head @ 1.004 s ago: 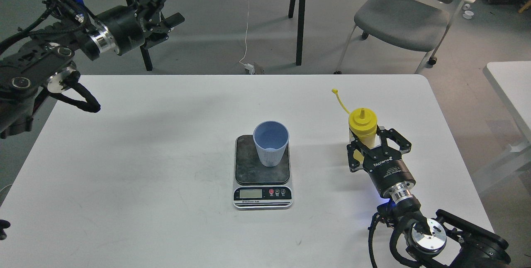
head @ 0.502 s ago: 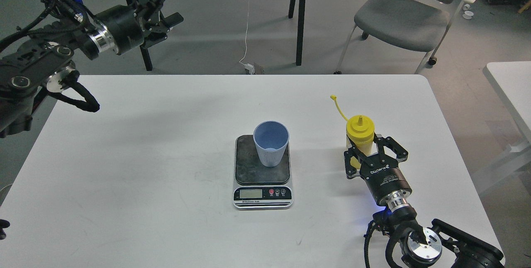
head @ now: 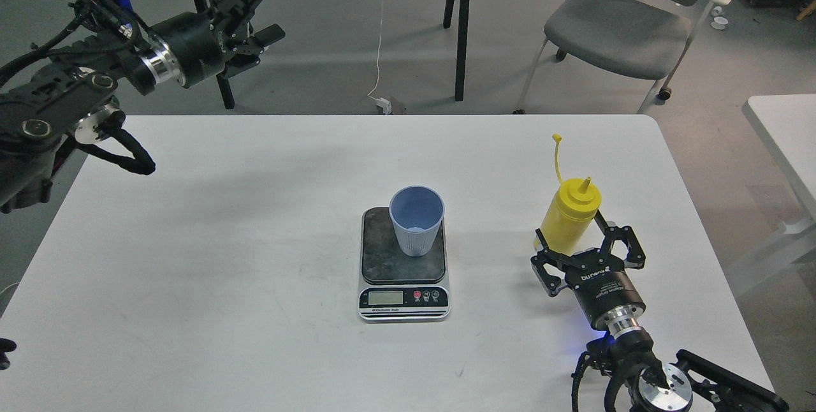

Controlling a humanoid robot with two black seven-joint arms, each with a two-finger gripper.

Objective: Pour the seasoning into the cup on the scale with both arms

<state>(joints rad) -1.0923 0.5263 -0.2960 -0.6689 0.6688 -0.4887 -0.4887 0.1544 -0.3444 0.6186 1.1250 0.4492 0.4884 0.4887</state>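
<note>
The yellow squeeze bottle (head: 569,215) stands on the white table (head: 223,240), upright, right of the scale (head: 403,272) bearing the blue-grey cup (head: 416,219). The right gripper (head: 586,247) sits just before the bottle, fingers spread. The left gripper (head: 252,4) is raised beyond the table, jaws parted.

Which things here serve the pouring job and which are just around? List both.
For the job: seasoning bottle, cup, scale, right gripper, left gripper.
Just around: grey chair, white cable, second table.

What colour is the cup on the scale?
Light blue-grey with fine vertical ribs, clearest in the head view.
</note>
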